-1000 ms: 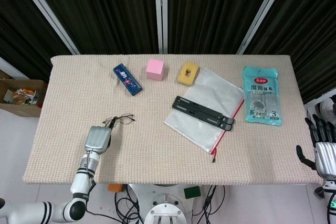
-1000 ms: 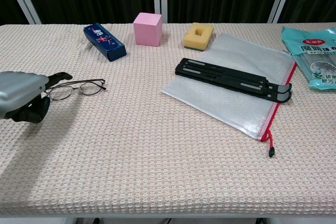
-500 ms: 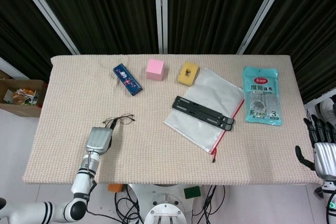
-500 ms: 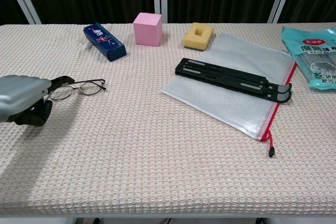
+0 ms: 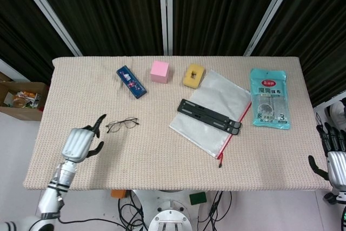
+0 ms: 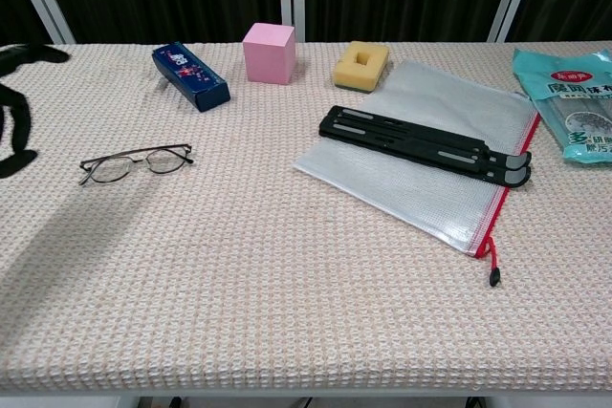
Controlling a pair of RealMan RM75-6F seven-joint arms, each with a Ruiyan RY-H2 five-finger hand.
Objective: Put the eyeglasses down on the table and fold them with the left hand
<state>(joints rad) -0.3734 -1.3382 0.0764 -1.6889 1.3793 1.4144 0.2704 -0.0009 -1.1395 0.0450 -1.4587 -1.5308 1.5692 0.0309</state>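
The thin-framed eyeglasses lie flat and folded on the woven tabletop, left of centre. My left hand hovers a short way to their left, fingers spread and holding nothing; only its dark fingertips show at the chest view's left edge. My right hand hangs beyond the table's right edge, fingers apart and empty.
Along the back stand a blue box, a pink cube and a yellow sponge block. A black folding stand lies on a clear zip pouch. A teal packet lies at right. The beige table fills the view.
My left hand let go of the eyeglasses, opened its fingers and drew back to the left. The glasses stay where they lay. The right hand barely moved.
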